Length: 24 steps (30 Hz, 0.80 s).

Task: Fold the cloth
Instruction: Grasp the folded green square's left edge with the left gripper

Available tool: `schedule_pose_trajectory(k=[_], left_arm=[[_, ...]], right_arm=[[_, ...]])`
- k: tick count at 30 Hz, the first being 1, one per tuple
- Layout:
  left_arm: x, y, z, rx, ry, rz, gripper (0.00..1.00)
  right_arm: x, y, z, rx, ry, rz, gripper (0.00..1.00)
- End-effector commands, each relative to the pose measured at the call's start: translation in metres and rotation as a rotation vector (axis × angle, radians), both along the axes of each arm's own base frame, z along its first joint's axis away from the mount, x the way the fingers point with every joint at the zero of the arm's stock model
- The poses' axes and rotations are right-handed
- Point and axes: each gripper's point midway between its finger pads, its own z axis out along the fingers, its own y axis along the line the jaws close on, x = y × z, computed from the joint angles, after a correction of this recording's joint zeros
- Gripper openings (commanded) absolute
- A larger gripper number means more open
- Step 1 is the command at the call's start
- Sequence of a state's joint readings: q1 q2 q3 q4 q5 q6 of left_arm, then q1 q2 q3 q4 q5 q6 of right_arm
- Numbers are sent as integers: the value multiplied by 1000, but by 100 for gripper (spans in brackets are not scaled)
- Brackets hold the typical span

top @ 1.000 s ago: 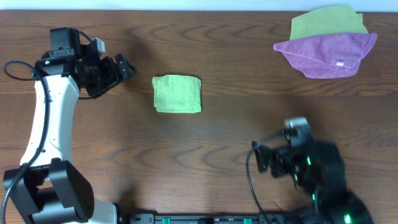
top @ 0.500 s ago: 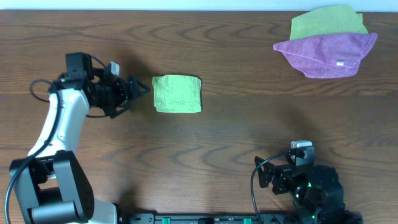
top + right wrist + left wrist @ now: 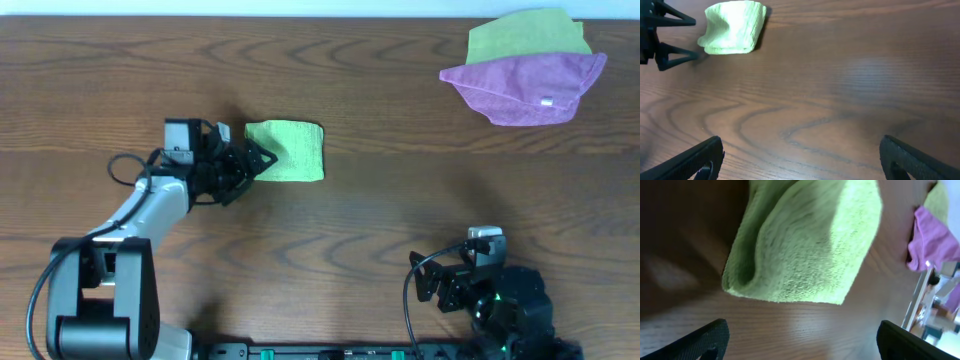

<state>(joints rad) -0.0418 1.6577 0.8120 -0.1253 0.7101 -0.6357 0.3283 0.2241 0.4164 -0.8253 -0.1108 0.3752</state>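
Observation:
A folded light green cloth (image 3: pixel 288 151) lies on the wooden table (image 3: pixel 400 200) left of centre. It fills the upper part of the left wrist view (image 3: pixel 805 245) and shows far off in the right wrist view (image 3: pixel 734 33). My left gripper (image 3: pixel 258 160) is open at the cloth's left edge, low over the table, with a fingertip over the cloth's left part. My right gripper (image 3: pixel 440 275) is open and empty near the front edge, far from the cloth.
A purple cloth (image 3: pixel 525 85) lies on a second green cloth (image 3: pixel 525 38) at the back right corner. The left arm (image 3: pixel 660 35) shows at the top left of the right wrist view.
My left gripper has swung right and down from the far left to the green cloth's left edge. My right arm drew back toward the front edge and then held still.

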Motion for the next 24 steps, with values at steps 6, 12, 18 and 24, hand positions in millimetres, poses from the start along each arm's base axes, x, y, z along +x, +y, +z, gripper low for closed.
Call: schedule_pose_trajectory(k=[6,12,18,24], left_arm=[[-7,8,-21,16,83,122,96],[7,8,-16,20,32,155,96],[12,7,-16,18,27,179,96],[9,4,-27,18,60,175,97]], right_arm=[[1,-3,0,6,-1,-24,99],[1,-3,0,6,-1,-24,99],[1,-3,0,6,-1,-24,99],[1,-3,0,6,-1,-24,99]])
